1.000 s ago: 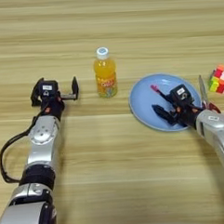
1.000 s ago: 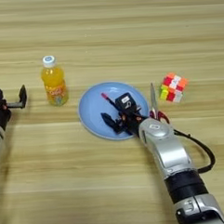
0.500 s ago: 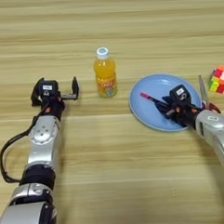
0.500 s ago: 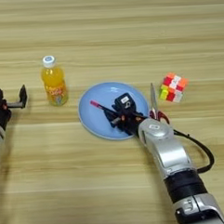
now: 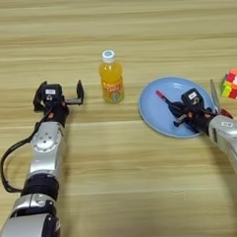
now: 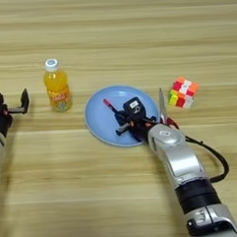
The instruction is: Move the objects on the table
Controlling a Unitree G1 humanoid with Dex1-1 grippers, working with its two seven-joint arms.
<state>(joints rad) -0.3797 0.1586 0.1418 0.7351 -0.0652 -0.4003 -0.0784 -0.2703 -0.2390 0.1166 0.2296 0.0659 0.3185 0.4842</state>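
Observation:
A slim black pen with a red cap [image 5: 161, 95] lies on a blue plate [image 5: 154, 111]. My right gripper [image 5: 178, 114] rests over the plate, shut, its two black fingers together at the pen's black end. An orange-drink bottle with a white cap [image 5: 111, 84] stands upright left of the plate. My left gripper [image 5: 59, 92] is parked open on the table left of the bottle, apart from it. A multicoloured puzzle cube [image 6: 183, 92] sits to the right of the plate.
Scissors with red handles [image 6: 162, 106] lie between the plate's right rim and the cube, right beside my right forearm. A black cable [image 5: 7, 161] loops beside the left arm. The light wooden table [image 5: 119, 189] stretches around everything.
My right gripper has stayed in place, its fingers drawing closer together. The pen has hardly shifted. The left arm has stayed still.

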